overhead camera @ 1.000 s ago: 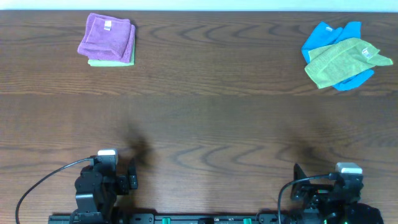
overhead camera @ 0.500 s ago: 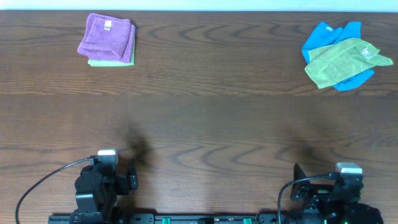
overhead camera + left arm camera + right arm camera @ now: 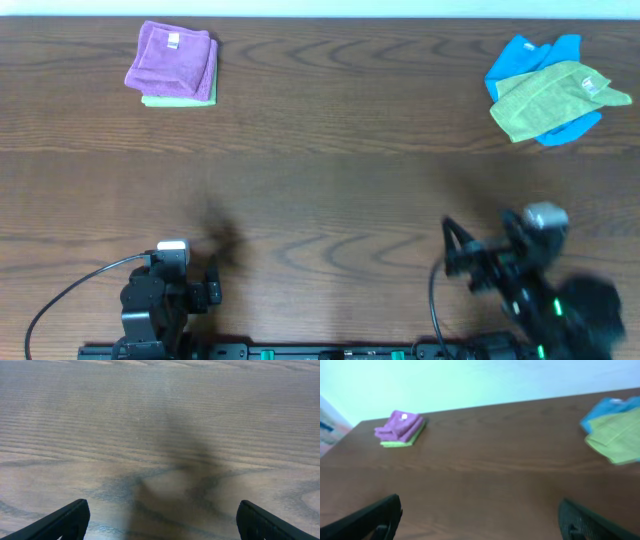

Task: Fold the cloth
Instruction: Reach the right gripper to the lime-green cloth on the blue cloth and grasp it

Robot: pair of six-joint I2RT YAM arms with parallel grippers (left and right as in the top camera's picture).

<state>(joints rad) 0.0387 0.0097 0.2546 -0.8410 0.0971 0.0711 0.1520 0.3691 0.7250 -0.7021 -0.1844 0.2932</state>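
The lime-green cloth point(image 3: 555, 98) lies crumpled at the far right of the table, on top of a bright blue cloth point(image 3: 525, 55). Its white tag point(image 3: 590, 85) faces up near its right end. The right wrist view shows the cloth at the far right point(image 3: 615, 435). My right gripper point(image 3: 468, 262) is raised near the front right, open and empty point(image 3: 480, 520), far from the cloth. My left gripper point(image 3: 210, 285) rests at the front left, open and empty, over bare wood point(image 3: 162, 520).
A folded purple cloth point(image 3: 170, 55) sits on a folded green one point(image 3: 175, 101) at the far left, also visible in the right wrist view point(image 3: 397, 425). The brown wooden table point(image 3: 330, 190) fills the view. Cables trail by the arm bases.
My right arm has lifted off its rest and swung up and leftward, blurred by motion. The left arm and all the cloths have not moved.
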